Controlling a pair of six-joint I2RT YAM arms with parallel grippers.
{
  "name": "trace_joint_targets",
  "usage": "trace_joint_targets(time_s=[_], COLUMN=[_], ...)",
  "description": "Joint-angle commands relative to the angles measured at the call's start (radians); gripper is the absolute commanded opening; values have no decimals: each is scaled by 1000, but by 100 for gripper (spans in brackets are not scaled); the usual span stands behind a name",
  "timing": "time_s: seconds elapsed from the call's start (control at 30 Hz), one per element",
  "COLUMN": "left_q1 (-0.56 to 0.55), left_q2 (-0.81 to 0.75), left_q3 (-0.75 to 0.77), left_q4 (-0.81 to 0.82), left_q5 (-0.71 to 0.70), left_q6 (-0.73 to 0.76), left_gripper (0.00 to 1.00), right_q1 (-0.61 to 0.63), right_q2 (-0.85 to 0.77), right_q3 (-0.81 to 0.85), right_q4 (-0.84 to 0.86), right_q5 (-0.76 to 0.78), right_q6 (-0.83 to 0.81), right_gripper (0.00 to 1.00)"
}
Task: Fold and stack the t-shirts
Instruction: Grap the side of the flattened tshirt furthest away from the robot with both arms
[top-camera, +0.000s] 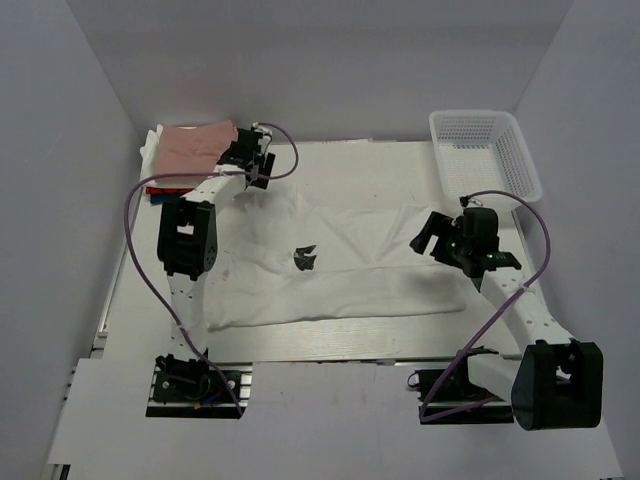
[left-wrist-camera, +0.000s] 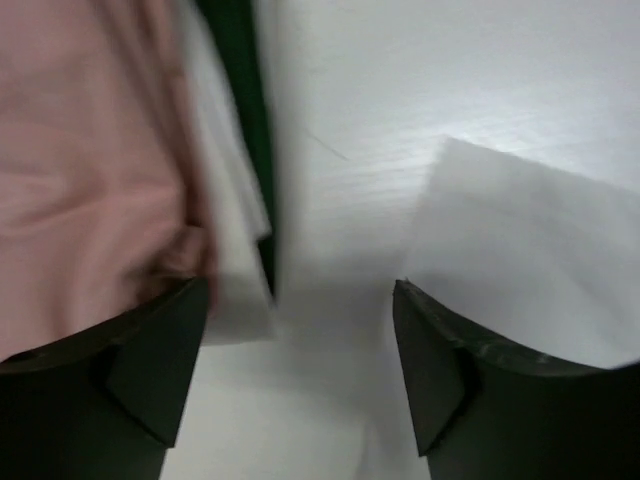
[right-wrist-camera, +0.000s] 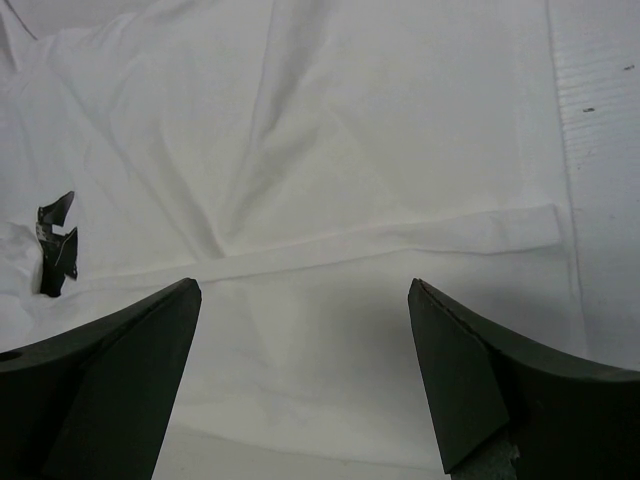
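Note:
A large white t-shirt (top-camera: 340, 265) with a small black print (top-camera: 305, 257) lies spread across the table's middle. A stack of folded shirts sits at the far left, a dusty-pink one (top-camera: 195, 145) on top, with white, red and dark layers under it. My left gripper (top-camera: 262, 160) is open and empty beside that stack, over the white shirt's far-left corner (left-wrist-camera: 520, 260); the pink shirt (left-wrist-camera: 80, 180) is at its left. My right gripper (top-camera: 428, 238) is open and empty just above the white shirt's right part (right-wrist-camera: 330, 170); the print (right-wrist-camera: 55, 245) shows at its left.
A white plastic mesh basket (top-camera: 485, 150) stands at the far right corner. White walls close in the table on the left, the back and the right. Purple cables loop from both arms.

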Motion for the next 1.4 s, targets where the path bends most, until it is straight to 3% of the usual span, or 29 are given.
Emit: trace_joint_targets(time_s=[0.0,0.1,0.27,0.37,0.5,0.6,0.77,1.03,1.17,1.37], left_q1=[-6,-6,5,5,5,5,5,5,5,5], left_q2=[-173,-148,38,60,81,101,178,311,311,236], left_q3=[-150,-134,158,155,155,167,143,270,259,229], left_q4=[94,67,-171,-177,-166,-182,-174,-108,-51,-65], left_q5=[269,330,328,363,600,583,546,612,664,584], left_q6=[60,39,-159,-195,-210,-274,-359,-306,-201,-190], left_gripper=[87,93,93,93,93,100,100,100,100,100], right_q1=[26,42,53,56,58,53,56,55,55,55], right_q2=[21,45,87,112,139,149,160,191,208,229], right_q3=[80,120,168,180,171,165,149,149,152,172], right_q4=[13,25,47,63,62,59,100,113,123,114], right_q5=[5,36,96,96,97,108,85,76,73,88], right_q6=[-37,-37,12,22,25,22,12,-14,-27,-50], right_gripper=[90,90,90,90,90,90,90,90,90,90])
